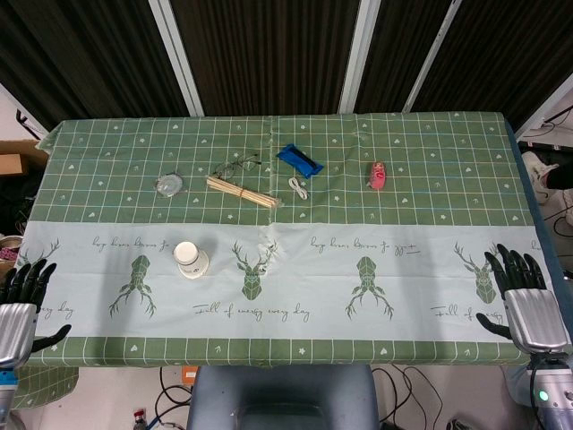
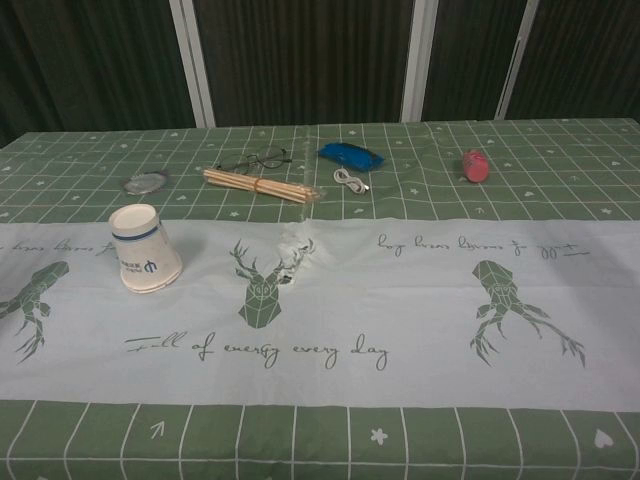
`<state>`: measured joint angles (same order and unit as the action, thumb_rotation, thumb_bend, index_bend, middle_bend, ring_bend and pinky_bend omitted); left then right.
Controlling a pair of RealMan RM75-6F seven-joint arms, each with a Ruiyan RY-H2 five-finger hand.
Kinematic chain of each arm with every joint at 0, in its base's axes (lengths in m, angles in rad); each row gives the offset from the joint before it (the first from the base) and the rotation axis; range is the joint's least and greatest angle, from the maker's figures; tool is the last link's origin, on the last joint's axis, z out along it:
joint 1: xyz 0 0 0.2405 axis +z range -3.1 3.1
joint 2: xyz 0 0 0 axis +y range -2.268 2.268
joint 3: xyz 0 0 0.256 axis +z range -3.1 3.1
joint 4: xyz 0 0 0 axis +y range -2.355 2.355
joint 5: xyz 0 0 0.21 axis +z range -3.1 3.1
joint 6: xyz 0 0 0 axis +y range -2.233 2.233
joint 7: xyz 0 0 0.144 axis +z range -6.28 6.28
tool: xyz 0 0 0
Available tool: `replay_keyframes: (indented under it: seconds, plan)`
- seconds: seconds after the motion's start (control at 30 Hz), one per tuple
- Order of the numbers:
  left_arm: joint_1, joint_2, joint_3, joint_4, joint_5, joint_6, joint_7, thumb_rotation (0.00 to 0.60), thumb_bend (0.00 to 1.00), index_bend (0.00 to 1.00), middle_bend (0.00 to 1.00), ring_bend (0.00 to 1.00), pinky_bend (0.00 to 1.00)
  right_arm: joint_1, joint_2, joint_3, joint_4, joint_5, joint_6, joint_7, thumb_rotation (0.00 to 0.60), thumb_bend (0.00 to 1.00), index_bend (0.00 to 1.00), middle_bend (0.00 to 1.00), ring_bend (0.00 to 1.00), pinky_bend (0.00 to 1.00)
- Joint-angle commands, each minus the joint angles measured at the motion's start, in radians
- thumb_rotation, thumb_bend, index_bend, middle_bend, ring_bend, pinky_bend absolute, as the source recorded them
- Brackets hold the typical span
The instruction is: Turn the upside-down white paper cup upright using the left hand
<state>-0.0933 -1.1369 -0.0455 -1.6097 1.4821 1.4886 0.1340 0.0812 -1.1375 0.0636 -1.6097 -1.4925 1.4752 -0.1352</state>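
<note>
We see the white paper cup (image 1: 191,259) inverted, well apart from the empty, fingers-spread left hand (image 1: 21,300) at the table edge.

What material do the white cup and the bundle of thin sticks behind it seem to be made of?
White cup: probably paper, matte, with a blue band and printed logo and a recessed base on top.
Bundle of sticks: likely wood or bamboo, with a pale tan, unpolished look; too small to tell which.

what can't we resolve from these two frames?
- Both hands absent from chest view; left hand cut off by head view's left edge.
- White paper cup: logo too small to read.
- Pink object and grey disc: too small to identify.
</note>
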Motion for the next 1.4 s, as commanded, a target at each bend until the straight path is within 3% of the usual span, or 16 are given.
replay_keyframes:
  seconds: [0.03, 0.43, 0.67, 0.8, 0.87, 1.1, 1.4]
  plan:
    - [0.000, 0.000, 0.000, 0.000, 0.000, 0.000, 0.000, 0.600, 0.00, 0.00, 0.00, 0.00, 0.00, 0.000, 0.000, 0.000, 0.000, 0.000, 0.000, 0.000, 0.600, 0.00, 0.00, 0.00, 0.00, 0.00]
    - [-0.006, 0.001, -0.001, -0.008, 0.010, -0.002, -0.007, 0.600, 0.00, 0.00, 0.00, 0.00, 0.00, 0.000, 0.002, 0.000, -0.002, 0.001, -0.002, 0.002, 0.600, 0.00, 0.00, 0.00, 0.00, 0.00]
    - [-0.124, -0.012, -0.056, -0.063, 0.036, -0.111, -0.041, 0.599, 0.02, 0.00, 0.00, 0.00, 0.00, 0.004, 0.007, 0.001, -0.007, 0.003, -0.009, -0.003, 0.599, 0.00, 0.00, 0.00, 0.00, 0.00]
    - [-0.239, -0.040, -0.113, -0.084, -0.020, -0.251, 0.000, 0.599, 0.03, 0.00, 0.00, 0.00, 0.00, 0.007, 0.012, 0.004, -0.011, 0.008, -0.014, -0.005, 0.600, 0.00, 0.00, 0.00, 0.00, 0.00]
    - [-0.249, -0.042, -0.118, -0.090, -0.042, -0.264, 0.015, 0.599, 0.03, 0.00, 0.00, 0.00, 0.00, 0.008, 0.013, 0.004, -0.012, 0.009, -0.015, -0.005, 0.600, 0.00, 0.00, 0.00, 0.00, 0.00]
    - [-0.435, -0.145, -0.196, -0.050, -0.192, -0.468, 0.147, 0.599, 0.04, 0.00, 0.00, 0.00, 0.00, 0.018, 0.009, 0.013, -0.006, 0.033, -0.037, -0.006, 0.600, 0.00, 0.00, 0.00, 0.00, 0.00]
    - [-0.563, -0.251, -0.208, 0.013, -0.353, -0.548, 0.335, 0.600, 0.04, 0.00, 0.00, 0.00, 0.00, 0.024, 0.013, 0.019, 0.002, 0.050, -0.050, 0.018, 0.600, 0.00, 0.00, 0.00, 0.00, 0.00]
